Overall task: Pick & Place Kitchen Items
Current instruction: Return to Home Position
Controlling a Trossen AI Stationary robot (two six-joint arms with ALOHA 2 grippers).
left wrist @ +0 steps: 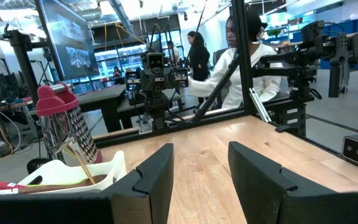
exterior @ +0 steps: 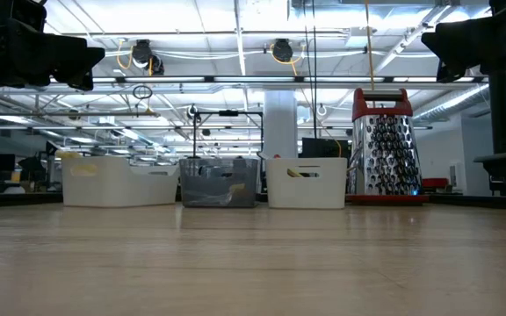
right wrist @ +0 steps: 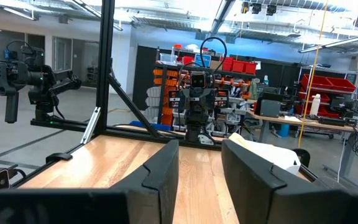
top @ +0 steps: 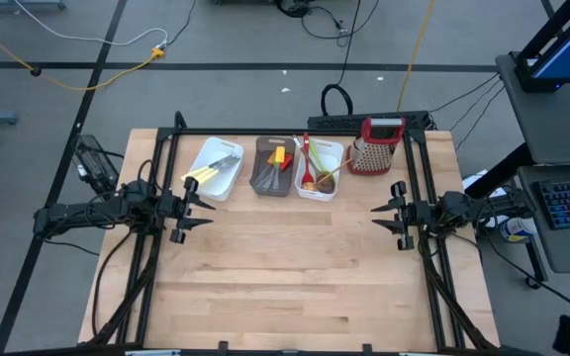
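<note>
The kitchen items lie inside three tubs at the table's far edge. The left white tub [top: 215,168] holds yellow-handled metal utensils. The brown tub [top: 273,166] holds yellow and red pieces. The right white tub [top: 320,169] holds red, green and wooden utensils, which also show in the left wrist view [left wrist: 48,182]. My left gripper [top: 200,205] is open and empty above the table's left side. My right gripper [top: 382,211] is open and empty above the table's right side. The two grippers face each other.
A red-topped metal box grater [top: 374,146] stands upright at the far right, beside the right white tub. The wooden table top [top: 285,267] spreads between the two grippers and toward the near edge. A person in white [left wrist: 238,59] sits beyond the table.
</note>
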